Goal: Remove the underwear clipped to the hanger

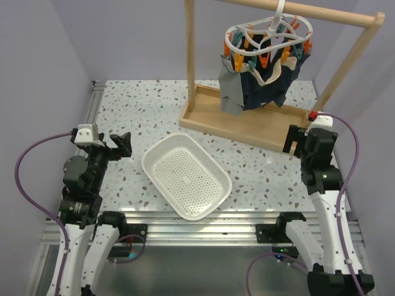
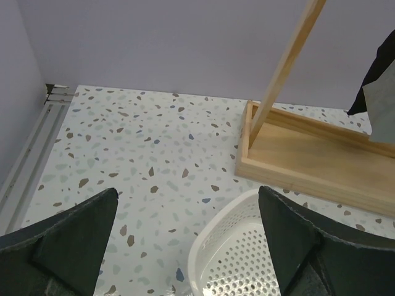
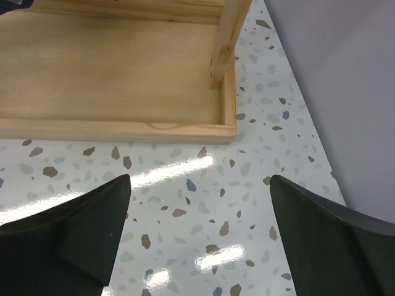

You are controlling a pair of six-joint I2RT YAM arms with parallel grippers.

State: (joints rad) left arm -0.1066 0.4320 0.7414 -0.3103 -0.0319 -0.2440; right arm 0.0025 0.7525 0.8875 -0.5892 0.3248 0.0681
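Left gripper stands with jaws spread and empty, high over the table beside the white basket, well apart from the work. The underwear hangs bunched under the hanger, hooked on the wooden rail frame at rear right, and no garment appears removed. Right gripper, likewise parted and empty, sits just before the frame's base; it is judged best placed to rise, grasp one garment below its clips and pull steadily downward without swinging the hanger.
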